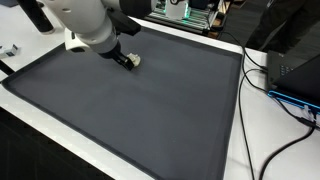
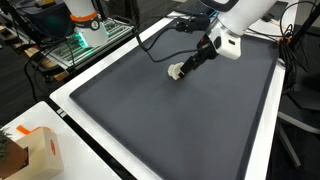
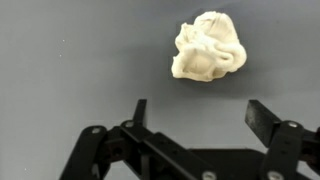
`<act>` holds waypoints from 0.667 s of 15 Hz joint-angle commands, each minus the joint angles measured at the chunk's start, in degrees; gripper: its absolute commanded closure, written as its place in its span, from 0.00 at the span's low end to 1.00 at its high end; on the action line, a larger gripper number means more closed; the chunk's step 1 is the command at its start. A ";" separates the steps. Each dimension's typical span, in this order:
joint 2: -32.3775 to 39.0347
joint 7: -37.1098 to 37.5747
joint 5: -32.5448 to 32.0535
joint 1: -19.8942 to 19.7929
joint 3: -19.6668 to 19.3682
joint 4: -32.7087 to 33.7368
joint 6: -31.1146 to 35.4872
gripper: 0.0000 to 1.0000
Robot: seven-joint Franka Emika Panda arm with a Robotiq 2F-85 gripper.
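Note:
A crumpled cream-white lump (image 3: 206, 47), like a wadded cloth or paper, lies on the dark grey mat (image 3: 70, 60). In the wrist view my gripper (image 3: 202, 112) stands open short of it, its two black fingers (image 3: 265, 120) spread wide with only bare mat between them. In both exterior views the gripper (image 1: 124, 59) (image 2: 188, 66) hangs well above the far part of the mat, looking close to the lump (image 1: 135, 60) (image 2: 176, 72). No finger touches it.
The mat (image 1: 130, 110) fills most of the white table (image 2: 62, 98). Cables (image 1: 265, 75) and a black laptop (image 1: 295, 70) sit beside it. A cardboard box (image 2: 30, 150) stands at a table corner. Electronics with green lights (image 2: 80, 40) stand behind.

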 commanded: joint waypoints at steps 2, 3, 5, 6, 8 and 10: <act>-1.63 0.76 -5.09 2.43 0.35 -3.10 3.46 0.00; -1.69 0.99 -6.25 3.05 0.24 -3.35 4.01 0.00; -1.92 1.07 -8.18 4.03 0.24 -4.05 5.15 0.00; -2.14 1.03 -8.87 4.41 0.37 -4.55 5.66 0.00; -2.56 1.62 -11.48 5.67 -0.03 -5.81 6.81 0.00; -3.25 2.17 -13.54 6.47 -0.05 -7.35 7.78 0.00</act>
